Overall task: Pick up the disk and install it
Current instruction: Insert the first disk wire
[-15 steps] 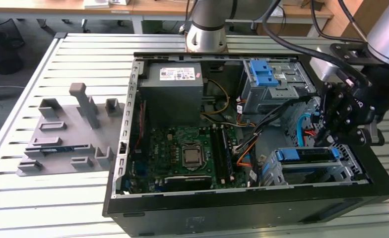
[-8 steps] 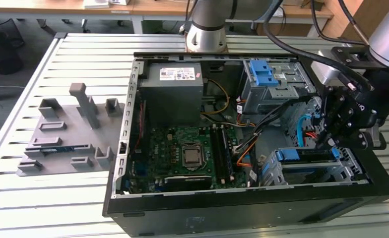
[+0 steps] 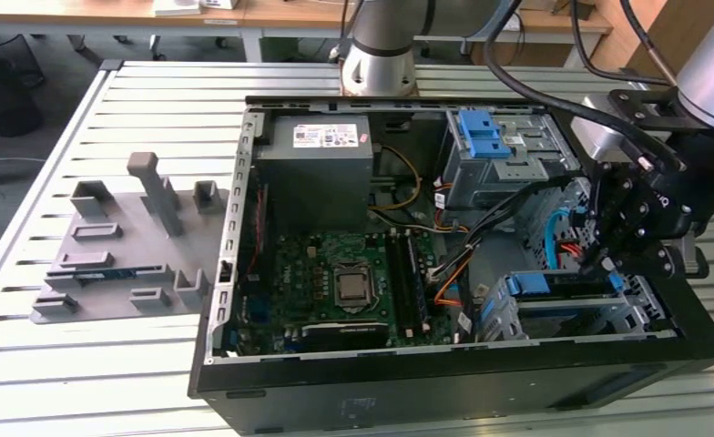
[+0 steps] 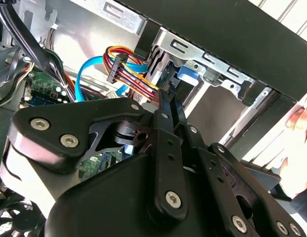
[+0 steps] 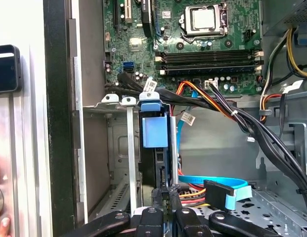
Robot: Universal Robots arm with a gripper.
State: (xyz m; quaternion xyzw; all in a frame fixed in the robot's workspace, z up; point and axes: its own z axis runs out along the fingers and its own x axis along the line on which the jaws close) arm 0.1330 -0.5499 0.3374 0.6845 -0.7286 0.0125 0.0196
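In the exterior view, a grey fixture block lies on the slatted table at 9 o'clock of the open computer case. Inside the case, the grey power supply sits at 12 o'clock of the motherboard. A blue-latched drive cage stands at 1 o'clock of the motherboard.

The disk, framed by its blue bracket, sits seated in the lower drive bay at 3 o'clock of the motherboard. In the first wrist view the disk stands on edge between the bay's metal rails, its blue tab uppermost.

The pincer hangs directly over the disk's rear edge. In the first wrist view the pincer has its fingertips nearly together, clenched on something thin between them, just beside the disk's connector end. A blue data cable and a striped power lead lie nearby.
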